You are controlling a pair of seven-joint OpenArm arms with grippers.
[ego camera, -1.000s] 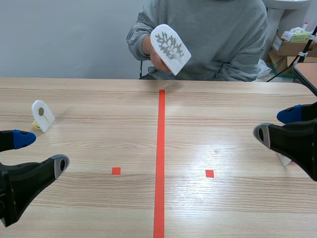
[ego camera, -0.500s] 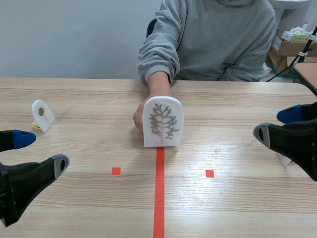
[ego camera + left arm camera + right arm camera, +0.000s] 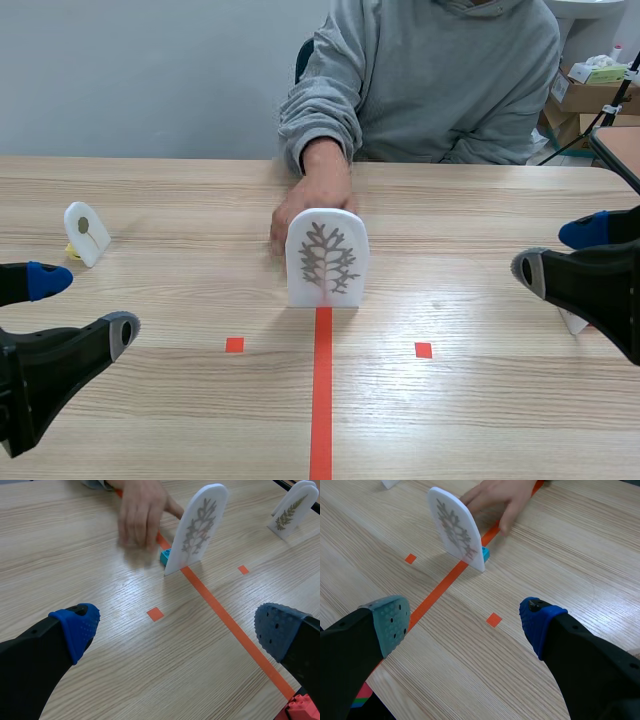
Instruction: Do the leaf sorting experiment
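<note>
Black left claw (image 3: 175, 630) wide open, gripping nothing; right claw (image 3: 465, 622) part open, also empty; leaf card (image 3: 326, 258) upright, well apart.

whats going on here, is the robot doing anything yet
Not yet. A person's hand is right behind a white leaf card that stands upright on the red line in the middle of the table. The robot's left hand and right hand sit low at the table's sides, both open and holding nothing. A small card stands near the left one and a fern card near the right one.
</note>
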